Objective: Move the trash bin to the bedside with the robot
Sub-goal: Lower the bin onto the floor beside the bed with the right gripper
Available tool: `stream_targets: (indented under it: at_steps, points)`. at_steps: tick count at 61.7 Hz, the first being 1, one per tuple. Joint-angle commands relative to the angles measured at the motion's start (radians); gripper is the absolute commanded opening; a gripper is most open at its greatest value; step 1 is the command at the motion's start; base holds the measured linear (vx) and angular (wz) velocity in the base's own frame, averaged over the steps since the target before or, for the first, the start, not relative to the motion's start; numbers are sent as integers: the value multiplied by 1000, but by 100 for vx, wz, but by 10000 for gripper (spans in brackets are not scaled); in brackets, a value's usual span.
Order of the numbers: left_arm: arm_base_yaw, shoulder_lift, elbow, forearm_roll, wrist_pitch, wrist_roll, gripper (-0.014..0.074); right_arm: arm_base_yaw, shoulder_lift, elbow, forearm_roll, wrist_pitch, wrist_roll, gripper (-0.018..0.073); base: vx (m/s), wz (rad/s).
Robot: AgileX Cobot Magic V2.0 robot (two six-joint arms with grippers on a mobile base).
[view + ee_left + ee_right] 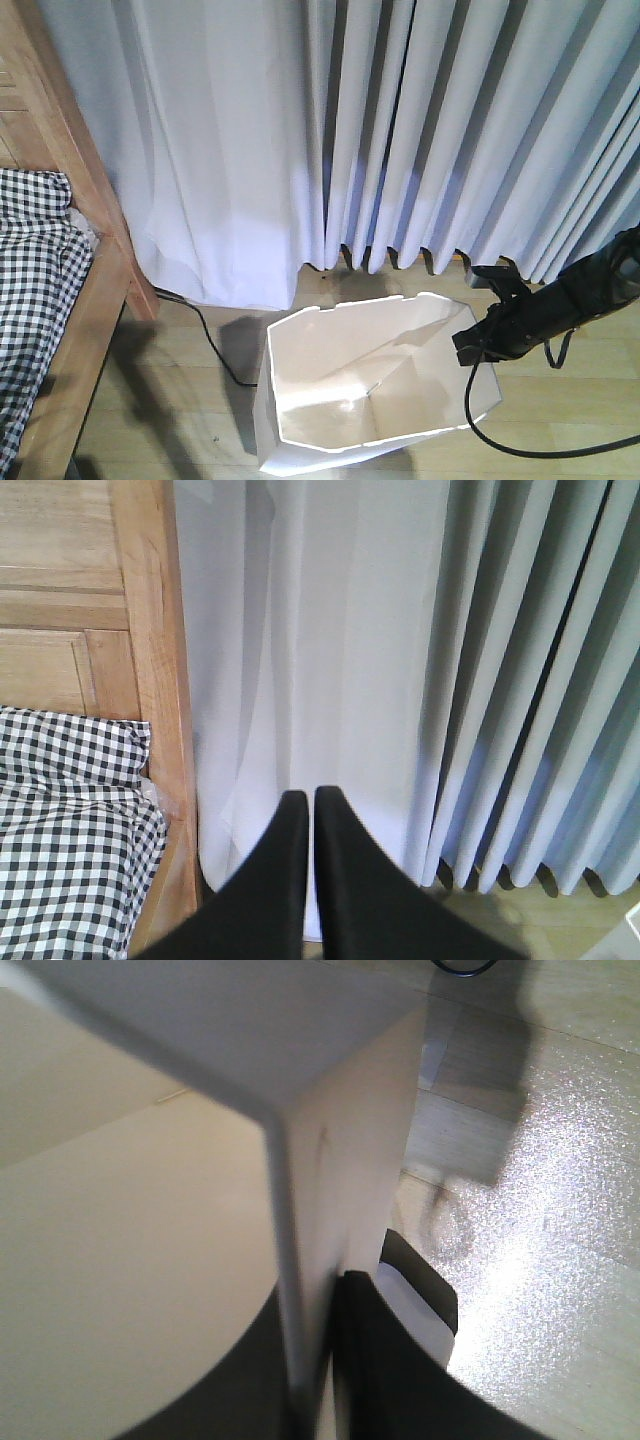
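Note:
The white trash bin [350, 400] with an angular rim and cream inside stands tilted on the wooden floor in front of the curtain. My right gripper [470, 345], on a slim black arm, is shut on the bin's right rim. In the right wrist view the thin bin wall [310, 1210] runs between the black fingers [385, 1360]. The bed [90, 290], with a light wooden frame and black-and-white checked bedding [30, 270], is at the left, apart from the bin. My left gripper [304, 805] is shut and empty, held in the air facing the curtain beside the bed [150, 680].
White pleated curtains [400, 130] hang along the back. A black cable [215, 345] lies on the floor between the bed leg and the bin. Another black cable [560, 445] loops under my right arm. Light wooden floor [540, 1210] lies to the right of the bin.

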Motion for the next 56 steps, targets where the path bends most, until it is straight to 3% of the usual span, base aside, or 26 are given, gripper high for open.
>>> stream_targets:
  at_steps: [1,15,25,37,45,56]
  points:
    - [-6,-14,19,-4,-69,-6,-6,-2,-73,-10,53,165,-6,-5,0,0]
    - [-6,-14,19,-4,-69,-6,-6,2,-73,-14,94,155,-4,-3,0,0]
    - [-6,-14,19,-4,-69,-6,-6,-14,-73,-58,73,159,106,-1,0,0]
    - [-6,-14,19,-4,-69,-6,-6,-51,-73,-119,59,145,137,-1,0,0]
    - [-6,-14,19,-4,-69,-6,-6,-48,-60,-160,5,84,169,1,0,0]
    - [-6,-14,19,-4,-69,-6,-6,-49,50,-288,-139,115,334,3,0,0]
